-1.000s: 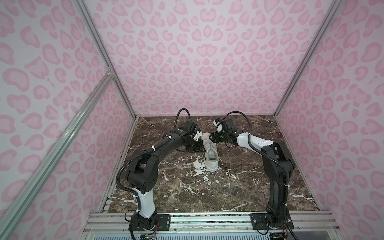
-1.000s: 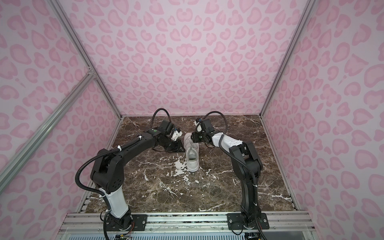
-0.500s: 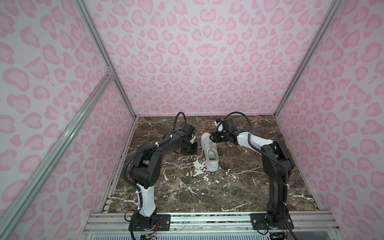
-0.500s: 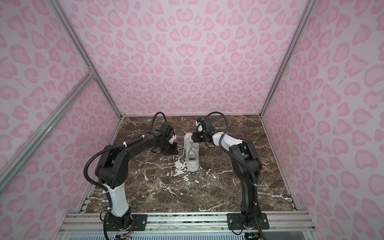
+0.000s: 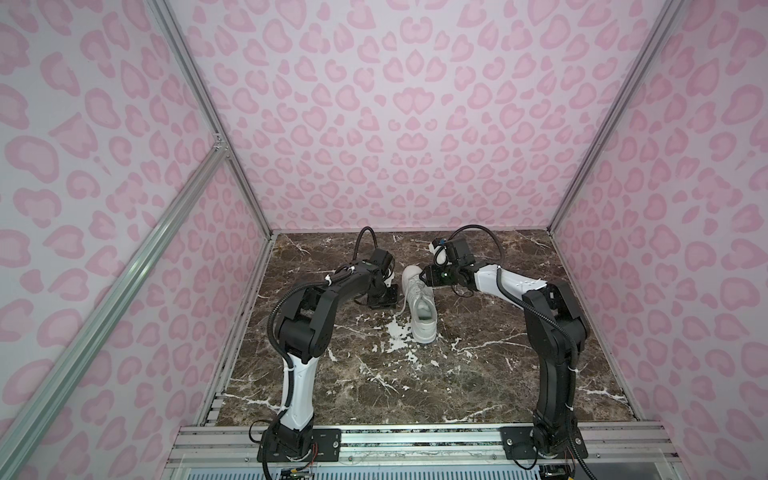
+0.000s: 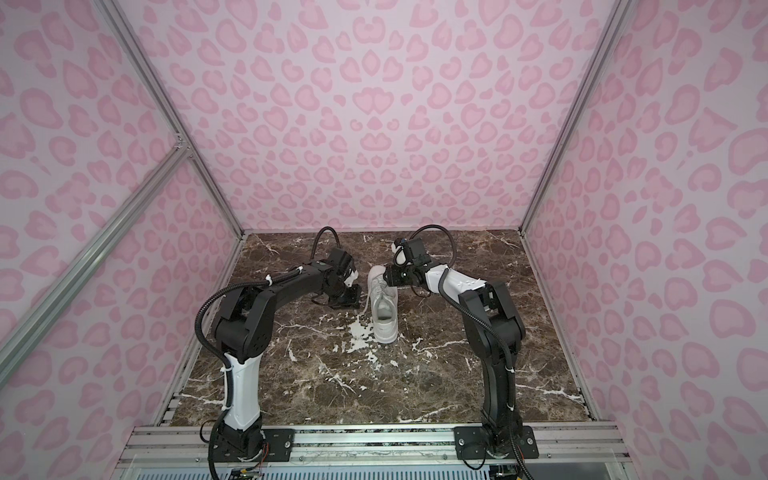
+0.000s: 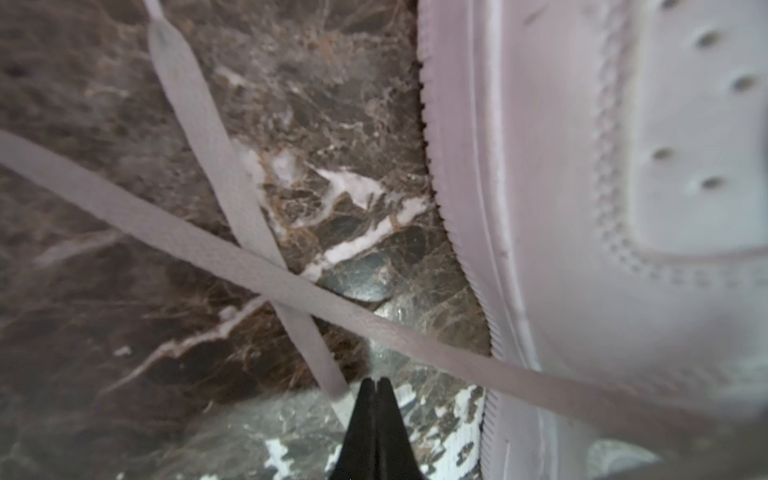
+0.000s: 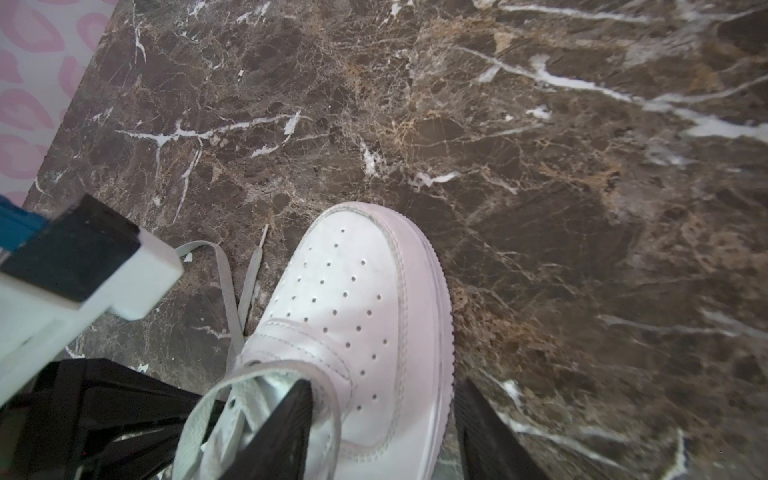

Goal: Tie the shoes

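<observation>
Resting at the far middle of the tabletop (image 5: 415,395), the sneaker (image 5: 419,307) is clamped by the right gripper (image 8: 384,384); the left gripper (image 7: 376,384) is clenched low over the tabletop beside the laces (image 7: 232,199).

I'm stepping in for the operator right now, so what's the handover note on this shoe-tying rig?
Left gripper: shut, tips beside a lace; pinch unclear.
Right gripper: clamped across the sneaker at its forefoot.
Sneaker stands mid-table, toe toward the back wall; laces lie loose and crossed on the table, left arm's side.
Done: sneaker steadied. Left: the whole knot.
</observation>
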